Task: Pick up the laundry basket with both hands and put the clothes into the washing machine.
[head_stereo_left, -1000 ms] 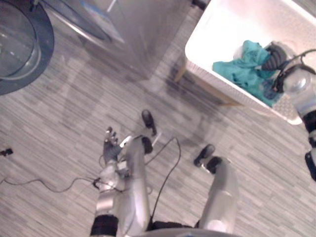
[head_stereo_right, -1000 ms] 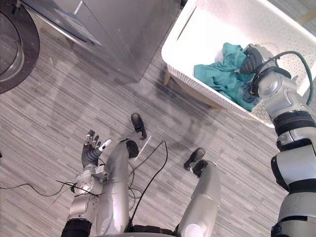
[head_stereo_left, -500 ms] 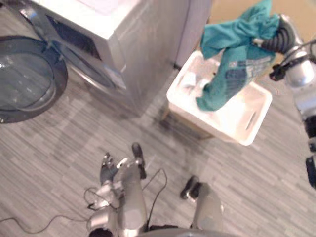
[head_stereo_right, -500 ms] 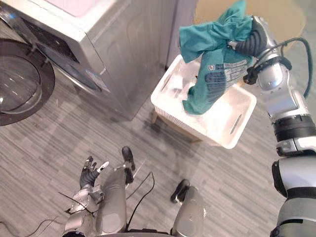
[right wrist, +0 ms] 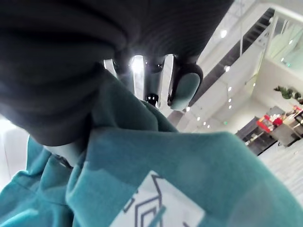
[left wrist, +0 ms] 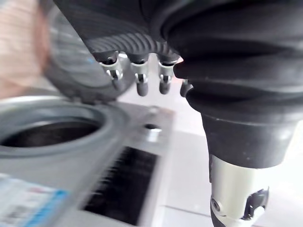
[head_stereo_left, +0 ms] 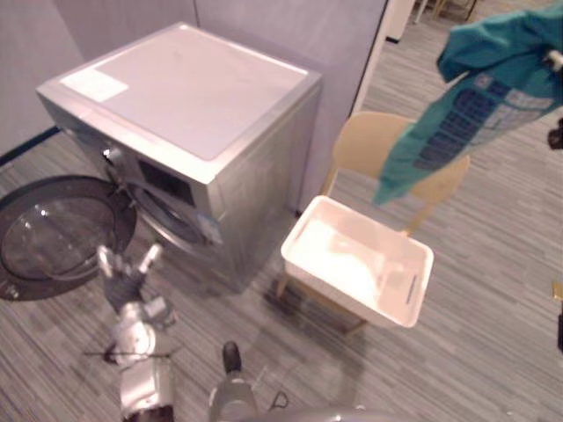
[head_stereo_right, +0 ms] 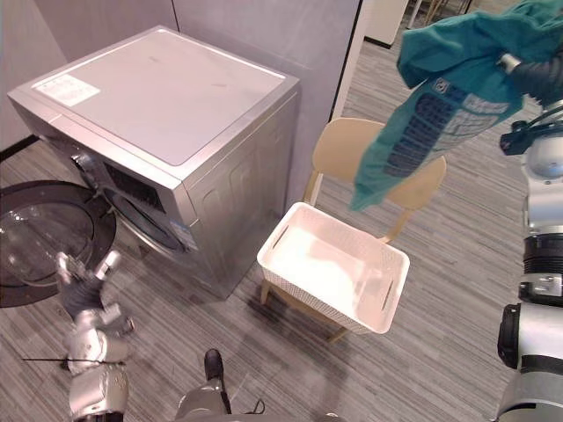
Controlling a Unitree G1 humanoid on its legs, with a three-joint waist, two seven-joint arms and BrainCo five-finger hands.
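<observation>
A teal garment [head_stereo_right: 435, 97] with a printed patch hangs high in the air at the upper right, well above the white laundry basket [head_stereo_right: 387, 303]. My right hand [head_stereo_right: 533, 76] is shut on the garment's top, and its fingers [right wrist: 165, 78] curl into the teal cloth [right wrist: 170, 175]. The basket rests on a wooden chair [head_stereo_right: 347, 145] to the right of the washing machine [head_stereo_right: 167, 105], and its inside shows bare white. My left hand [head_stereo_right: 84, 286] is open with fingers [left wrist: 140, 75] spread, raised in front of the machine's drum opening [left wrist: 45, 132], beside the open round door [head_stereo_right: 35, 246].
The silver washing machine stands against a grey wall, its glass door swung open to the left over the striped floor. The chair and basket stand close by the machine's right side. Open floor lies in front of both.
The camera has tilted up. My right hand has lifted the teal garment higher, clear of the basket. My left hand has risen from near the floor toward the washer door.
</observation>
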